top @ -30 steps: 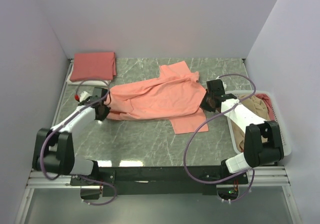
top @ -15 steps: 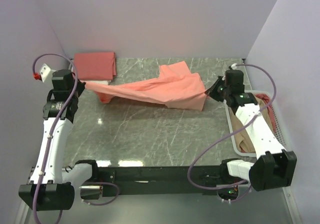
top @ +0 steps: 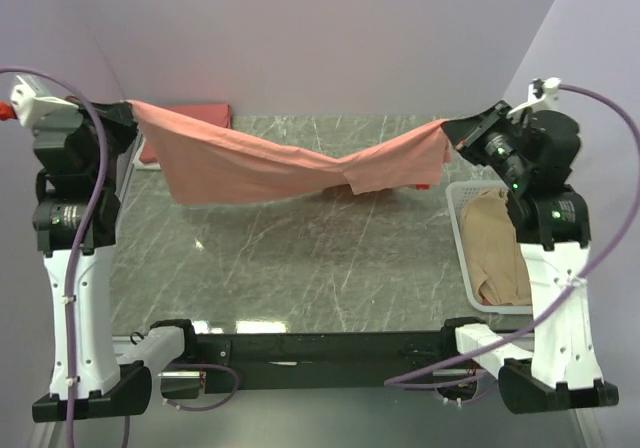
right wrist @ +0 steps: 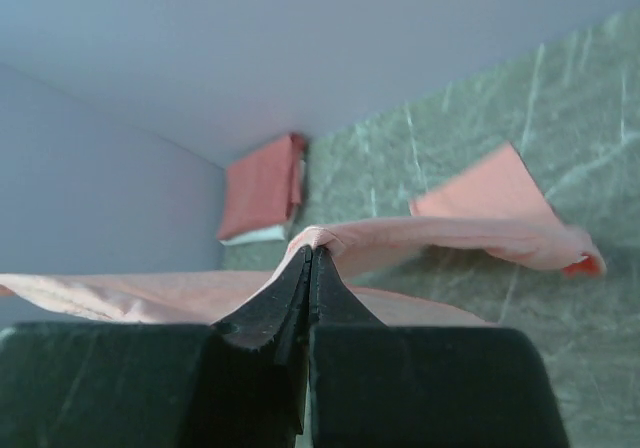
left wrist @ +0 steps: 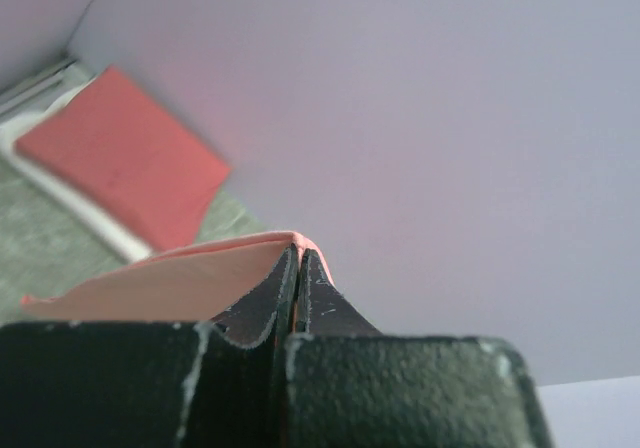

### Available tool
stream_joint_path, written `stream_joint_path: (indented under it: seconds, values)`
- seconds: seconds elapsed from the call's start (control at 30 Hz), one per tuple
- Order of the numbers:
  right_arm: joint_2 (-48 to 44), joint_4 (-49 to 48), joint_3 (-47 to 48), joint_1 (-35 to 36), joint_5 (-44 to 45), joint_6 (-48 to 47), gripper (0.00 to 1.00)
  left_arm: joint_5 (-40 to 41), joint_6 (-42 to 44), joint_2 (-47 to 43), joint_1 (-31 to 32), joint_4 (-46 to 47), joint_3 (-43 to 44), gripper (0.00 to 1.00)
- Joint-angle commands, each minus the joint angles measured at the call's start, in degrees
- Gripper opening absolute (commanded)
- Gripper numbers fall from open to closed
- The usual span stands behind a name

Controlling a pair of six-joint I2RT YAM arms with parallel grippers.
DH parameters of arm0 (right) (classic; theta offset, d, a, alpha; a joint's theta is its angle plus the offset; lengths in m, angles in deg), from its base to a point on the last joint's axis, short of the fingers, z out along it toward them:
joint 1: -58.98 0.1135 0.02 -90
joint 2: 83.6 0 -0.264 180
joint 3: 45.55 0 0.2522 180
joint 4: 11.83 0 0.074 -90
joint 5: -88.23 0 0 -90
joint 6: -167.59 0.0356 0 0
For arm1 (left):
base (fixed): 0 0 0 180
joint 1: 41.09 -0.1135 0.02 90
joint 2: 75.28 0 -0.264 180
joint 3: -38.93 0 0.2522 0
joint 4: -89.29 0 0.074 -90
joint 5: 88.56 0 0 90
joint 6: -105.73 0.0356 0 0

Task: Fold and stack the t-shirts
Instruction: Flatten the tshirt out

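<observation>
A salmon-pink t-shirt [top: 290, 163] hangs stretched in the air across the table, sagging in the middle. High at the left, my left gripper [top: 133, 108] is shut on one end of it [left wrist: 180, 278]. My right gripper [top: 447, 128], raised at the right, is shut on the other end [right wrist: 420, 238]. Fabric is pinched between the tips of both [left wrist: 299, 251] [right wrist: 312, 248]. A folded salmon t-shirt [top: 205, 115] lies on a folded white one [left wrist: 70, 196] in the back left corner, partly hidden in the top view by the hanging shirt. A tan-beige t-shirt [top: 495, 243] lies in the basket.
A white lattice basket [top: 456, 228] stands at the right edge of the marble table [top: 300, 268], under my right arm. Lavender walls close in the back and both sides. Purple cables loop off both arms.
Both arms have risen and spread apart, lifting the salmon t-shirt off the table until it hangs taut between the grippers. The grips stayed shut throughout.
</observation>
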Motion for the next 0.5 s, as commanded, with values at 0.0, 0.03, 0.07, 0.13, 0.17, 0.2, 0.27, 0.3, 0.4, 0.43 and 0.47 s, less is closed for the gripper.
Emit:
stream_joint_path:
  seconds: [0.0,0.03,0.07,0.13,0.17,0.2,0.27,0.3,0.4,0.43,0.47]
  values:
    - [-2.8,2.6,6.1,-1.0,-0.2,0.8,0.0,-1.5,1.7,-0.5,-0.4,0.7,5.9,0.01]
    - [-3.3,2.8,7.6,-1.4,-0.5,0.9,0.0,-2.1,1.6,-0.8,-0.4,0.7,7.4,0.01]
    - [-3.8,3.0,8.4,-1.5,-0.4,1.0,0.0,-2.3,1.3,-1.5,-0.4,0.7,8.0,0.01]
    - [-5.1,3.7,11.1,-1.6,0.0,0.9,0.0,-2.4,1.0,-2.3,-0.4,1.0,9.3,0.01]
    - [-5.6,3.7,12.0,-1.6,0.3,1.0,0.0,-2.4,0.8,-2.9,-0.4,1.4,9.6,0.01]
    - [-6.2,3.6,12.7,-1.6,0.7,1.0,0.0,-2.4,0.5,-3.4,-0.4,1.5,10.3,0.01]
    - [-6.6,2.9,14.5,-1.6,1.9,0.7,0.0,-2.7,0.3,-3.0,-0.4,2.3,11.0,0.01]
    - [-6.5,1.5,14.7,-1.6,2.1,0.6,0.0,-3.0,0.2,-2.7,-0.4,2.9,11.2,0.01]
    - [-4.1,-1.3,14.9,-1.6,1.2,0.1,0.0,-5.8,-1.2,0.5,-0.4,5.8,10.5,0.01]
    - [-3.0,-2.2,14.8,-1.6,0.9,0.0,0.0,-7.1,-1.6,1.4,-0.4,6.9,10.0,0.01]
    - [-1.8,-3.2,14.5,-1.7,0.7,-0.1,0.0,-8.0,-2.6,3.6,-0.4,10.3,9.3,0.01]
